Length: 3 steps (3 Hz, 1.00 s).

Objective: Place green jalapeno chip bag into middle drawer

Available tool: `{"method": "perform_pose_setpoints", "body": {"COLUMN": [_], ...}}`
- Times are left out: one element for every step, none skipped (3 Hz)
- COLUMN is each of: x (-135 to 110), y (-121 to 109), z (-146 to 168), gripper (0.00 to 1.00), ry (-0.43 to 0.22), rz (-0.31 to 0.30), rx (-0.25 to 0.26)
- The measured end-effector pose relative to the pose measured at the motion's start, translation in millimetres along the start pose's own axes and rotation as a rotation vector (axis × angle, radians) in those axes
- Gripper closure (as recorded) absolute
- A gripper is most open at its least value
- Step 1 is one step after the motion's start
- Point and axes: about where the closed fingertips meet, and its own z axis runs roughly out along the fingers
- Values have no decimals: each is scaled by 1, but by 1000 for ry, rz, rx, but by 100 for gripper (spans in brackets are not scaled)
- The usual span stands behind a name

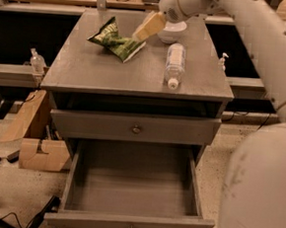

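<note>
The gripper (pixel 149 26) sits upper centre, just beside the green jalapeno chip bag (pixel 113 38) on the surface (pixel 111 71) (grip state cannot be told). The middle drawer (pixel 132 189) stands open, lower centre.

Dim warm light, hand (pixel 140 34) beside bag (pixel 113 38)

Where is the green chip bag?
The green chip bag lies on the cabinet top, back left, left of the white bowl; the gripper is at its right end.

No print is legible on the green jalapeno chip bag (pixel 114 38) or the clear bottle (pixel 174 63), with the gripper (pixel 139 34) at upper centre, just above the bag.
</note>
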Motion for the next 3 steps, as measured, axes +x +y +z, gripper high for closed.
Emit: {"method": "perform_pose_setpoints", "body": {"x": [18,26,23], "y": [17,30,47], "z": [80,125,160], "gripper": [0,0,0], "ry": [45,51,35], "rz": [0,8,6], "rx": [-85,-138,-197]}}
